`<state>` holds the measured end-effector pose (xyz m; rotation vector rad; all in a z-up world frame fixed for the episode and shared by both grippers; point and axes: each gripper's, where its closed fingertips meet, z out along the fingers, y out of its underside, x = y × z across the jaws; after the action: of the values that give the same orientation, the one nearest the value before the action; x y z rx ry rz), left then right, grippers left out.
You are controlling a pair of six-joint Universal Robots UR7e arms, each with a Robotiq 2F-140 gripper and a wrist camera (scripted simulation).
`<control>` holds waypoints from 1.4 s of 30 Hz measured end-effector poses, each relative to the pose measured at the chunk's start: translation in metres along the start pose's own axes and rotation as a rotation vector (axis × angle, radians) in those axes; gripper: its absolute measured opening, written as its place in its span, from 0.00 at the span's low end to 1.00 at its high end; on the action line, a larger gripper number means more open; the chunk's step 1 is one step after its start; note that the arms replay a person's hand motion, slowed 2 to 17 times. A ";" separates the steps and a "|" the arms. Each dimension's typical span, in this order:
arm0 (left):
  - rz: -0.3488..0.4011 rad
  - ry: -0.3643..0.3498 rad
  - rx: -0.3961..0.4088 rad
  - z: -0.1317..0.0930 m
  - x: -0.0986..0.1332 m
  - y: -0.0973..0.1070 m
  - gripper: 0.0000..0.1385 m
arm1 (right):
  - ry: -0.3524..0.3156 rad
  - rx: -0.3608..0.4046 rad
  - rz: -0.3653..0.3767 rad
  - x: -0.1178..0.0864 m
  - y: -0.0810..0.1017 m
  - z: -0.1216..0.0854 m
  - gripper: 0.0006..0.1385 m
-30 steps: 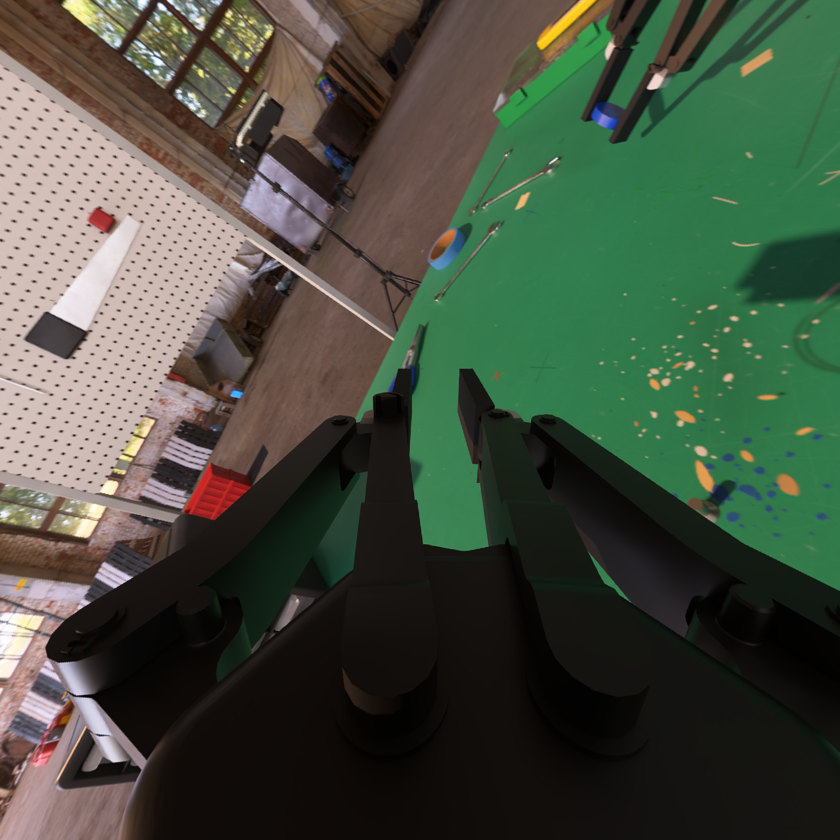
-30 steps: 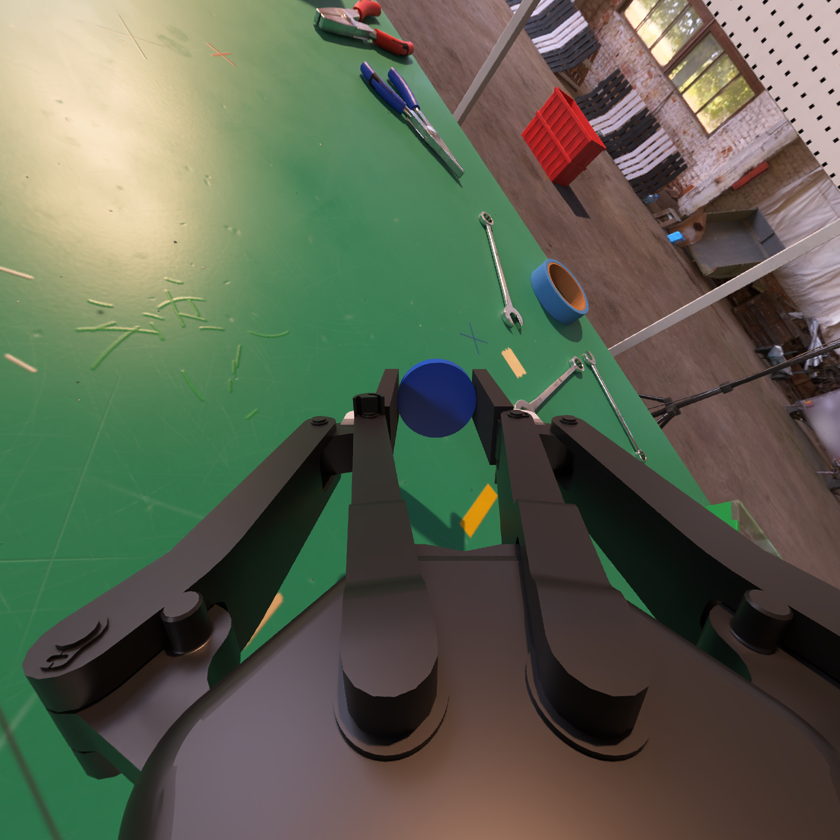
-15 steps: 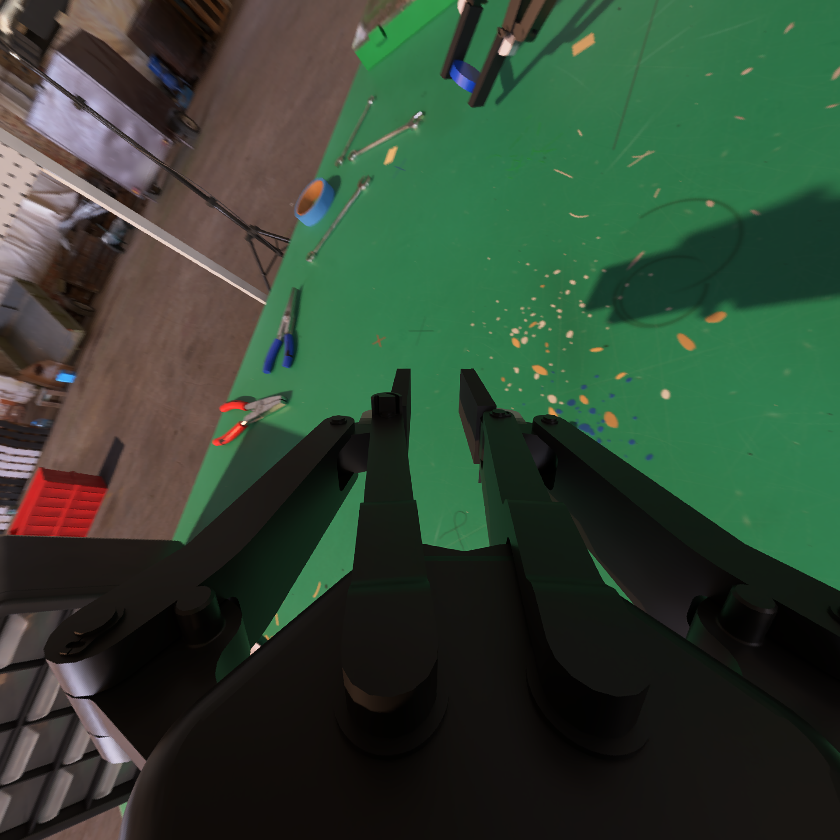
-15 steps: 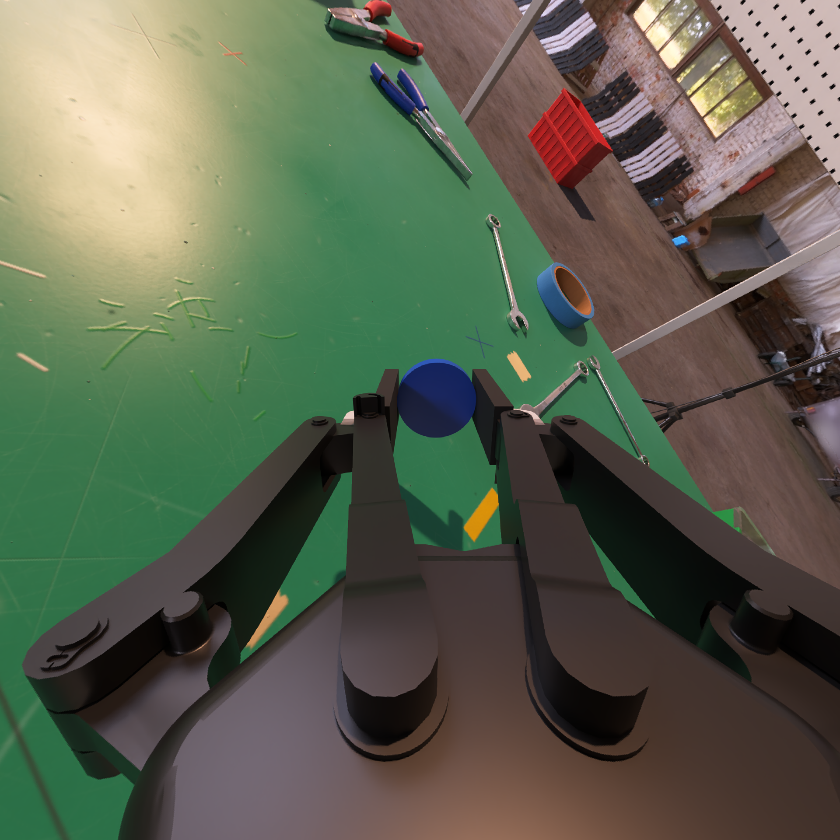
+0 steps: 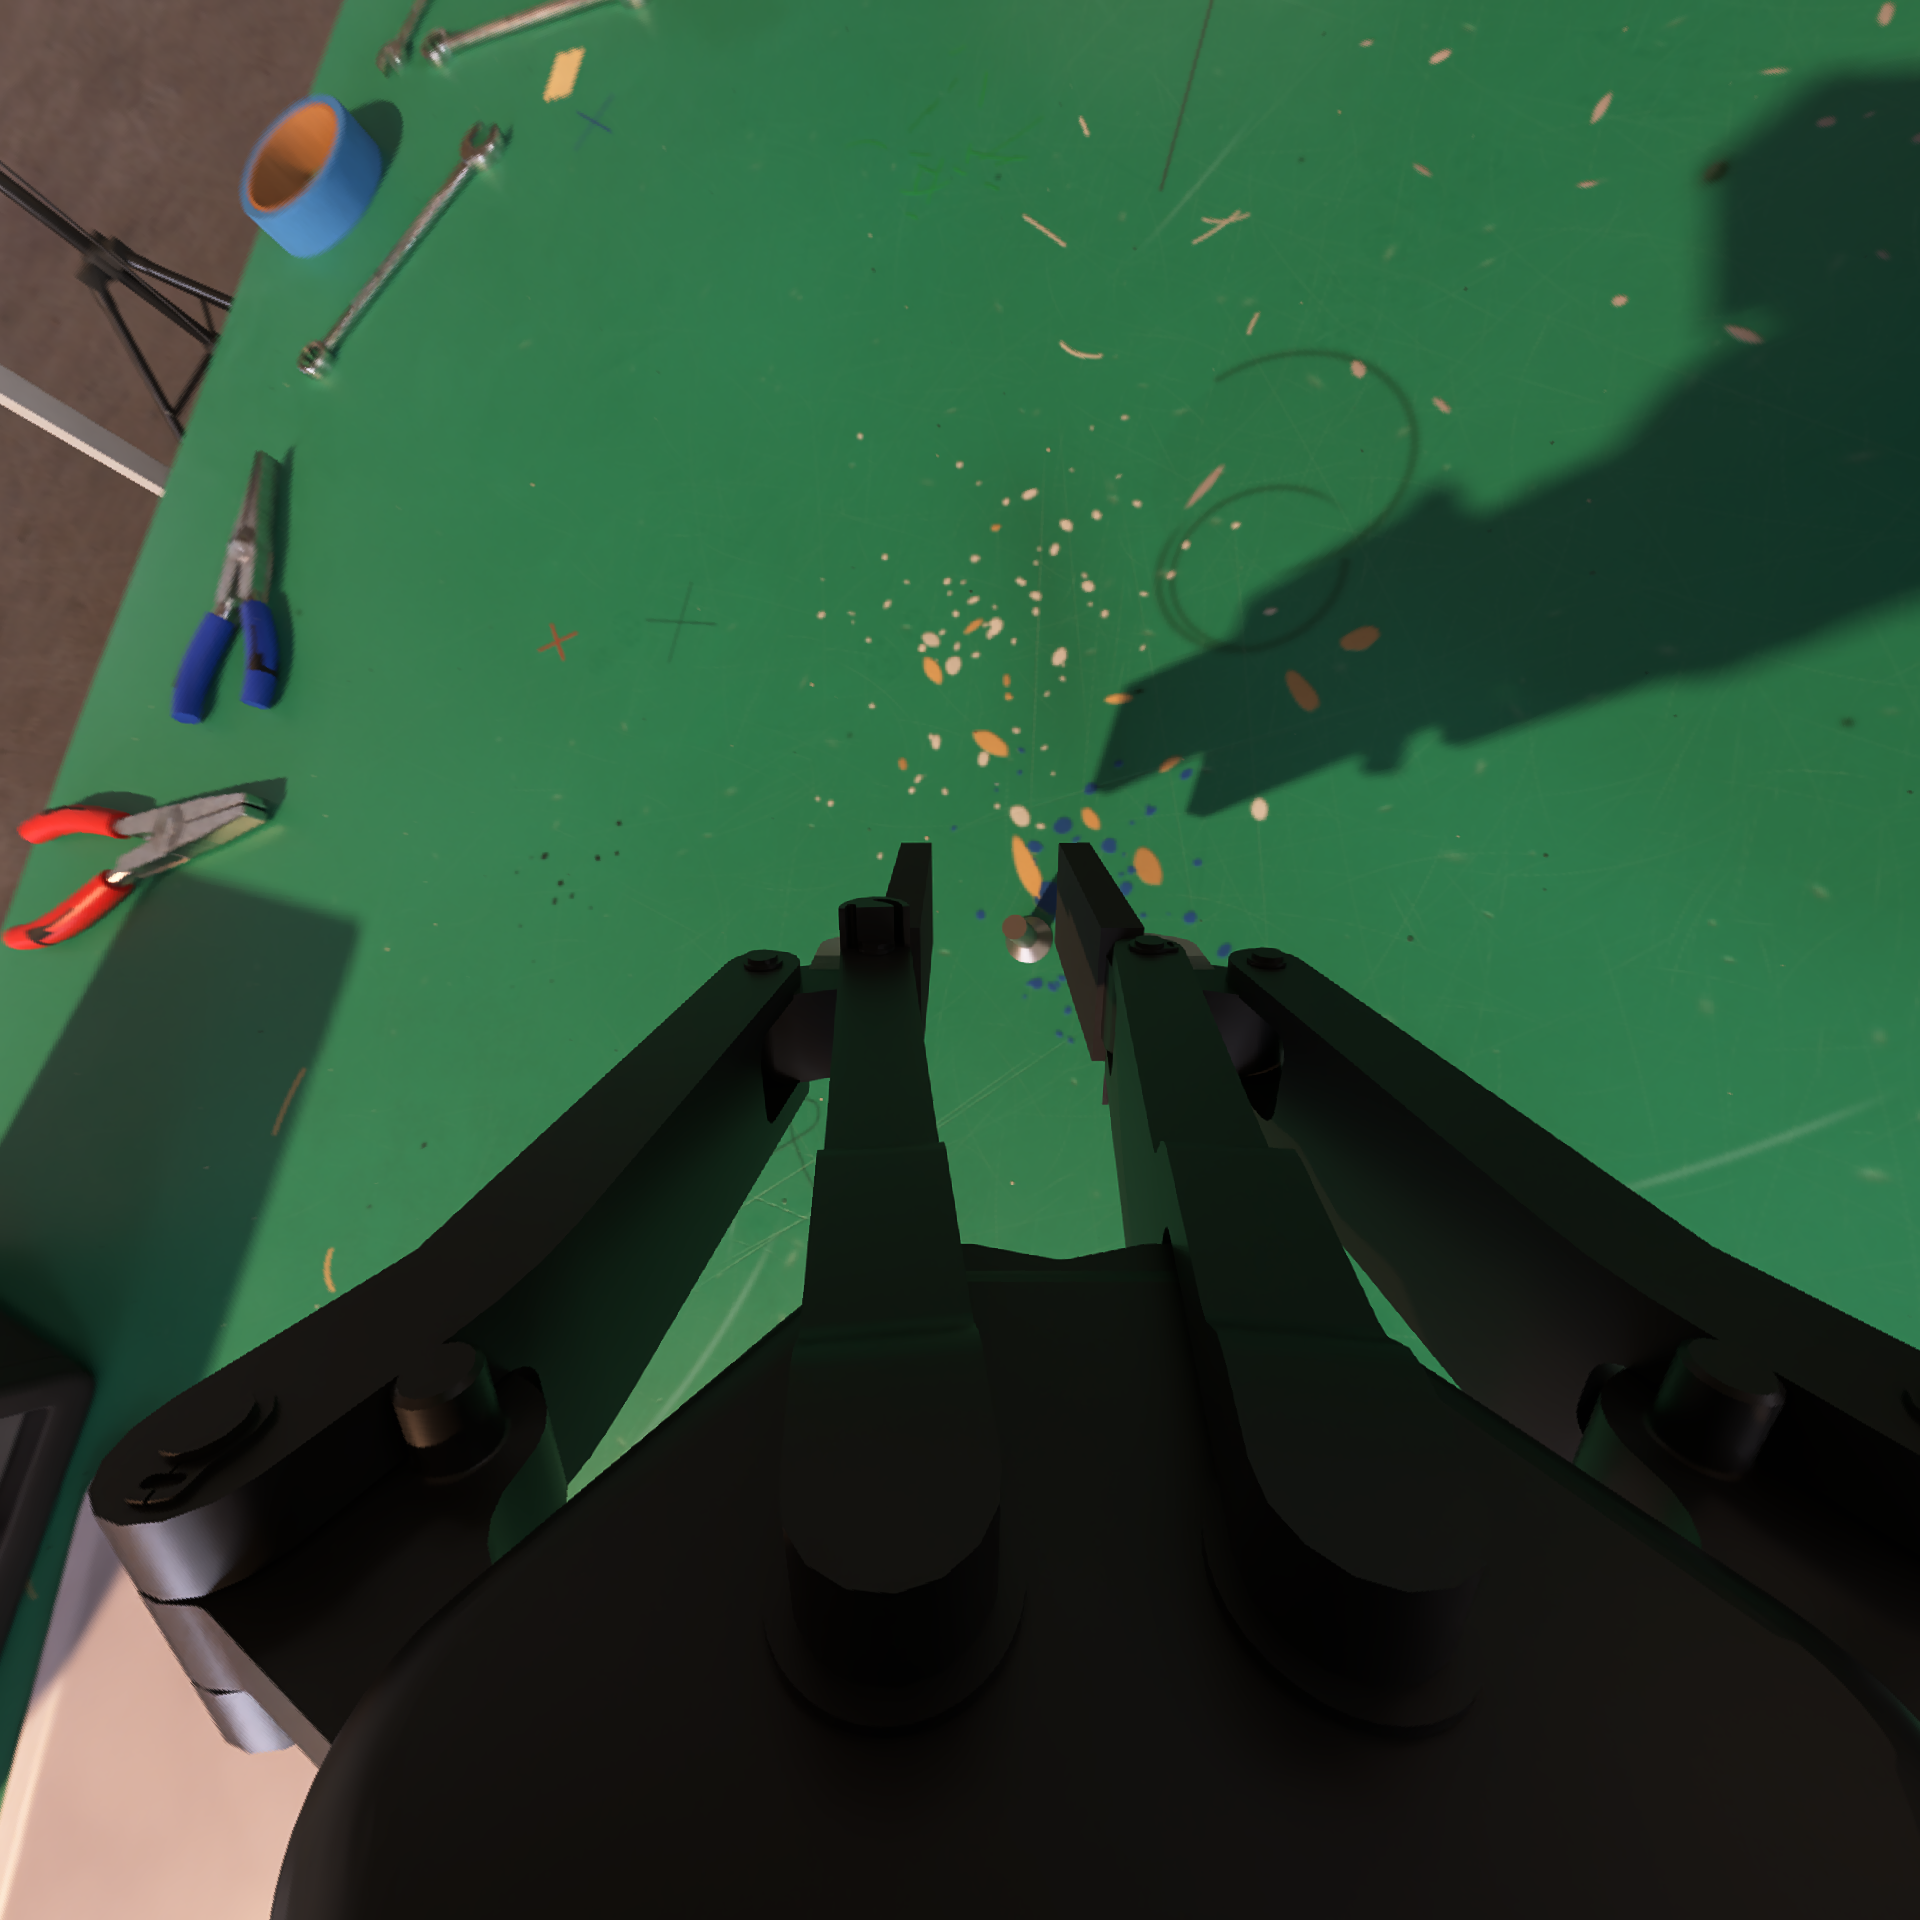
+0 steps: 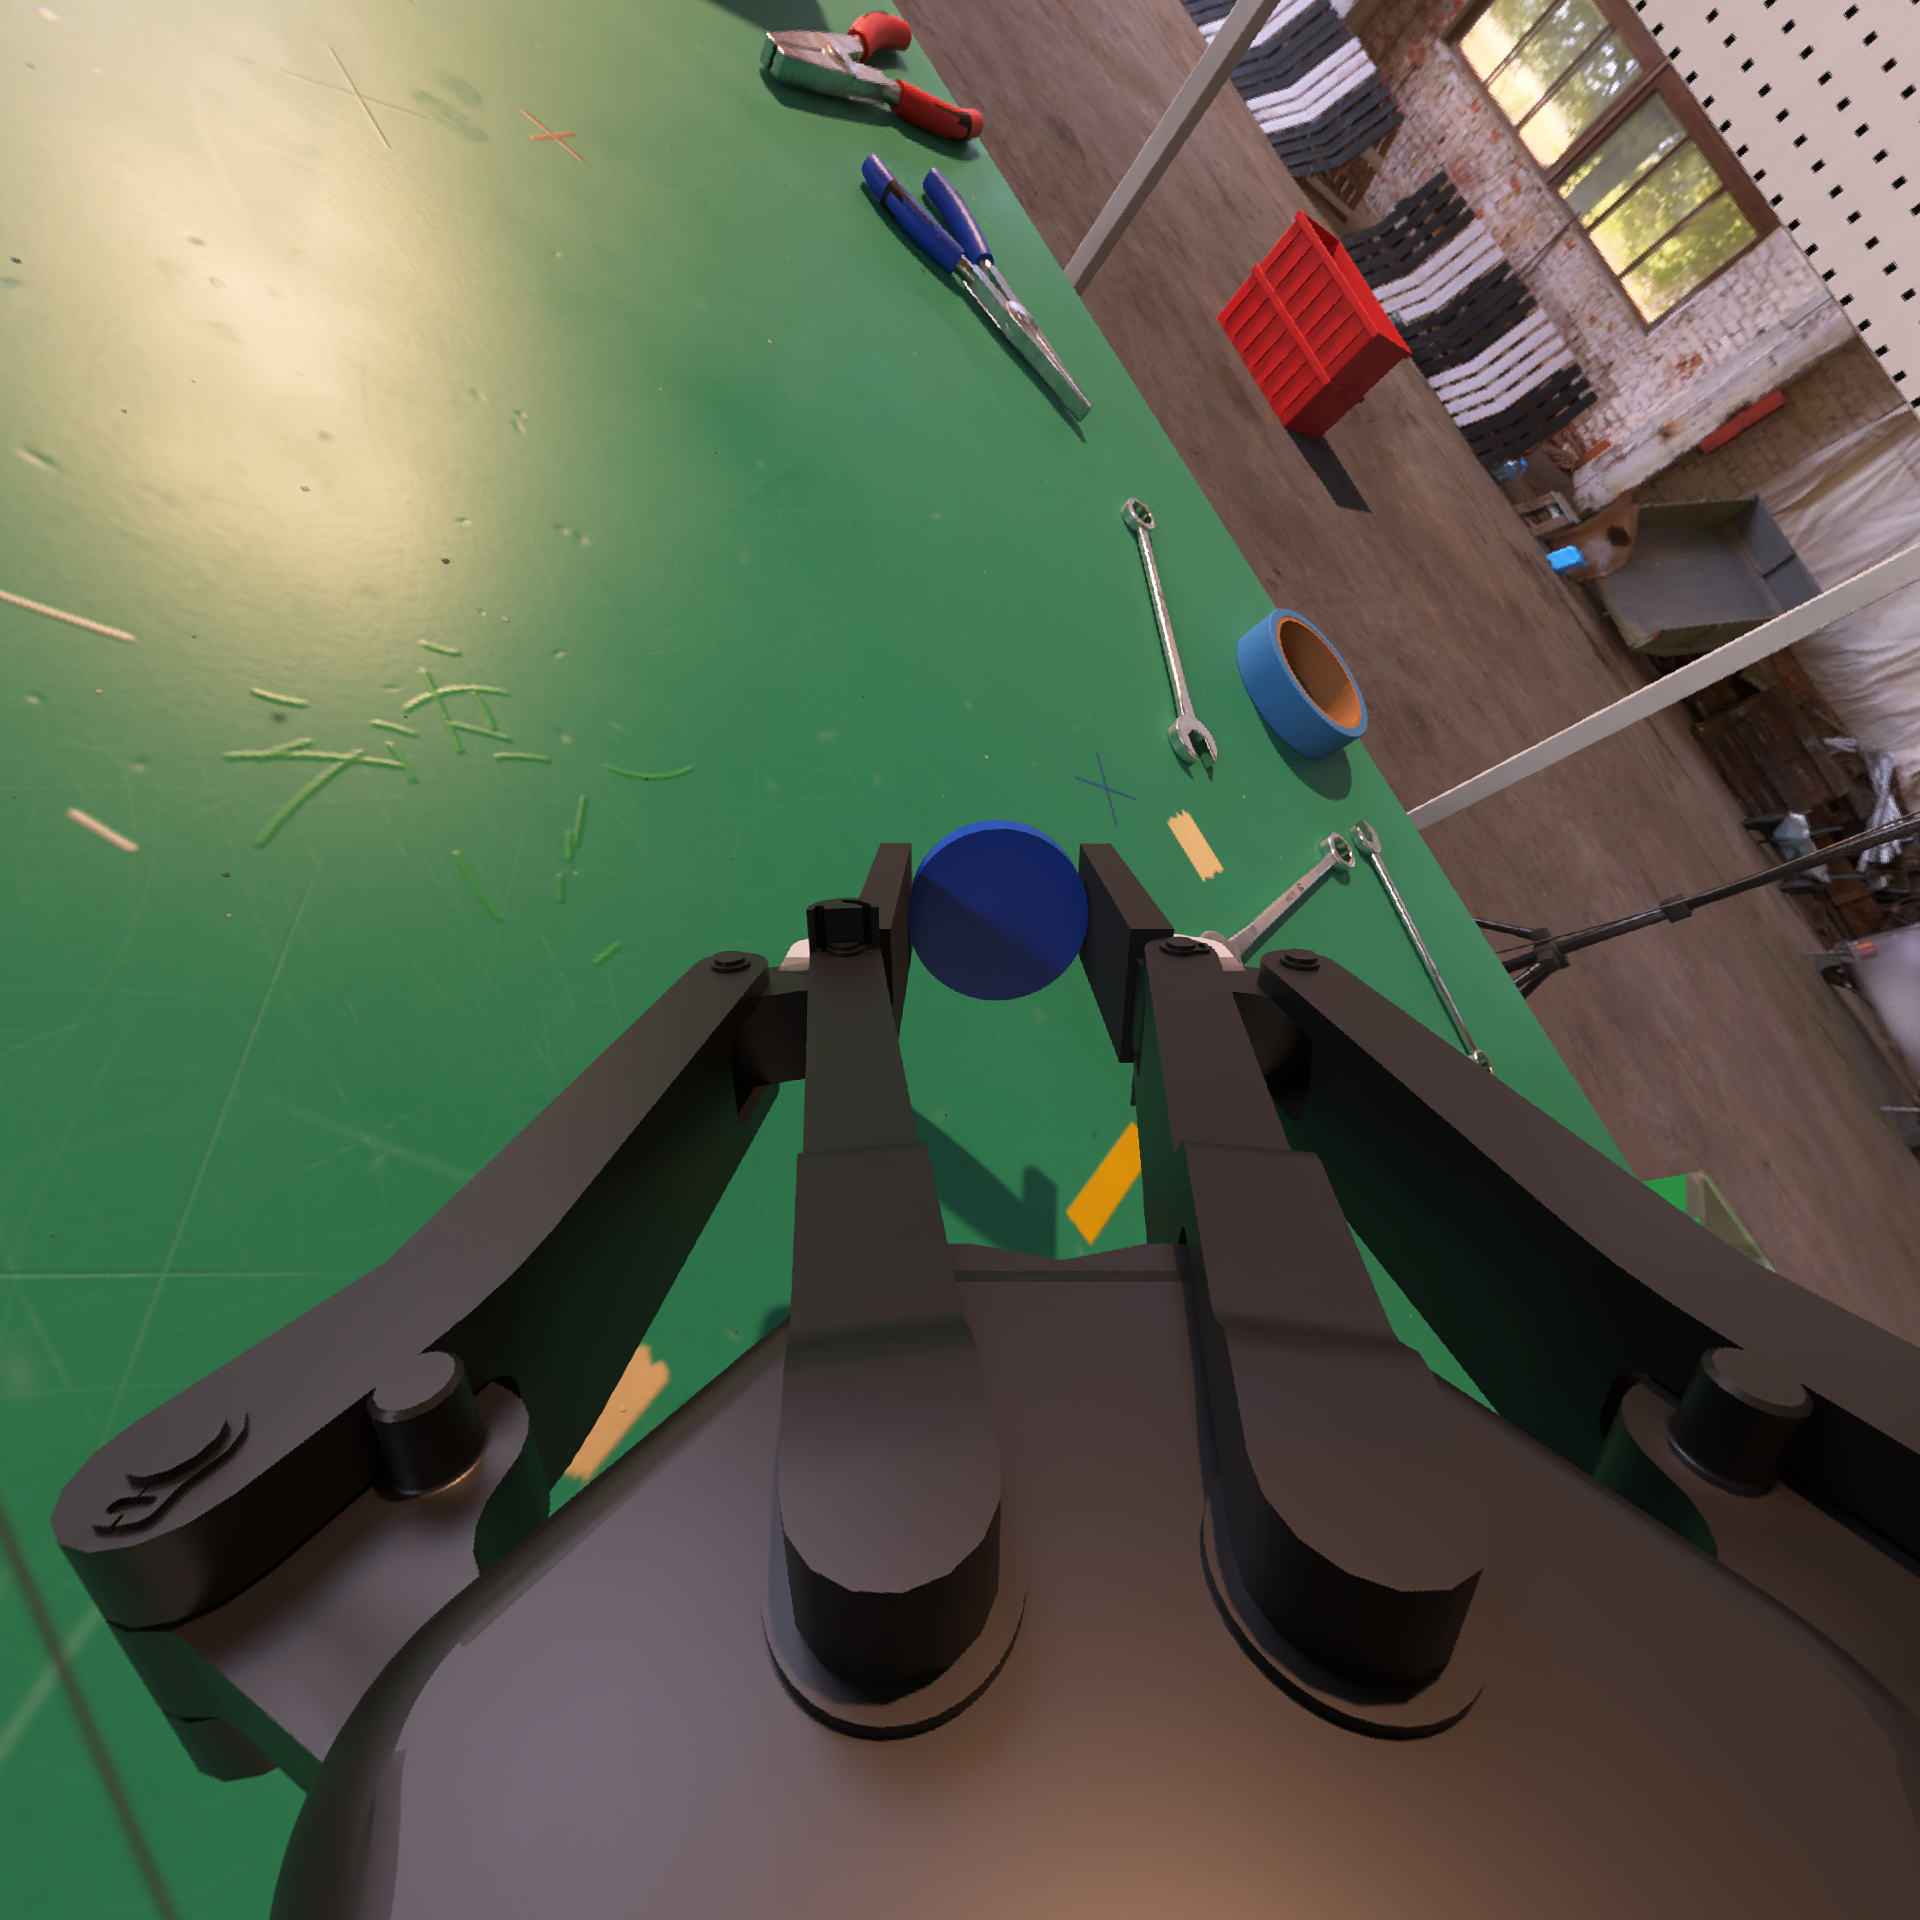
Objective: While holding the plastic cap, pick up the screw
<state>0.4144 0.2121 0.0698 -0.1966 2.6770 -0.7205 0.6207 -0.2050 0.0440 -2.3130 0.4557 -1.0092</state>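
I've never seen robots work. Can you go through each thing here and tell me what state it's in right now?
Right gripper: shut on the blue plastic cap, held off the table.
Left gripper: open, empty, fingers either side of the screw.
Screw: standing on the green table, not gripped.
Blue pliers: lying closed.
Red pliers: lying with handles apart.
Tape roll: lying on its side.

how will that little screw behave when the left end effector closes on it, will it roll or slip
The screw is small, metal-looking and shiny, so it's probably stiff, light and somewhat slippery. It seems to stand upright on the table with a round head, so a nudge could tip it over. It sits close to the right finger of the left end effector, so closing may push it sideways first.
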 end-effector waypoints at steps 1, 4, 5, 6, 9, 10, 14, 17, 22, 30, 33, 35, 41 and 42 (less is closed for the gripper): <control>-0.003 0.011 -0.005 0.001 0.002 0.001 0.23 | -0.001 0.000 0.000 0.000 0.000 0.000 0.31; -0.009 0.039 -0.018 0.006 0.008 0.005 0.24 | -0.004 0.000 -0.002 -0.001 0.000 0.000 0.31; -0.010 0.047 -0.021 0.007 0.009 0.006 0.24 | -0.005 0.000 -0.002 -0.001 0.000 0.000 0.31; -0.011 0.055 -0.024 0.009 0.011 0.006 0.24 | -0.006 -0.001 -0.003 -0.002 0.000 0.000 0.31; -0.014 0.064 -0.027 0.012 0.012 0.006 0.24 | -0.010 0.000 -0.004 -0.002 0.000 0.000 0.31; -0.015 0.062 -0.027 0.013 0.011 0.006 0.24 | -0.011 0.000 -0.005 -0.003 -0.001 0.000 0.31; -0.029 0.052 -0.033 0.018 0.007 0.007 0.25 | -0.015 0.000 -0.008 -0.004 -0.001 0.001 0.31; -0.035 0.051 -0.043 0.022 0.006 0.008 0.25 | -0.017 0.000 -0.011 -0.005 -0.001 0.001 0.31; -0.047 0.057 -0.059 0.027 0.005 0.010 0.25 | -0.019 0.001 -0.016 -0.006 -0.002 0.001 0.31; -0.071 0.072 -0.088 0.035 0.007 0.014 0.26 | -0.019 0.006 -0.020 -0.007 -0.004 -0.001 0.31; -0.085 0.068 -0.101 0.037 0.006 0.017 0.26 | -0.017 0.008 -0.021 -0.006 -0.005 -0.001 0.31; -0.095 0.069 -0.110 0.038 0.005 0.018 0.25 | -0.017 0.010 -0.020 -0.006 -0.005 -0.002 0.31; -0.129 0.072 -0.144 0.042 0.004 0.025 0.24 | -0.017 0.013 -0.020 -0.005 -0.006 -0.002 0.31; -0.133 0.075 -0.149 0.042 0.004 0.026 0.23 | -0.017 0.013 -0.020 -0.005 -0.006 -0.002 0.31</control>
<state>0.4253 0.2138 0.0214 -0.3970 2.8119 -0.5778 0.6157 -0.1988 0.0458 -2.3170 0.4192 -0.9984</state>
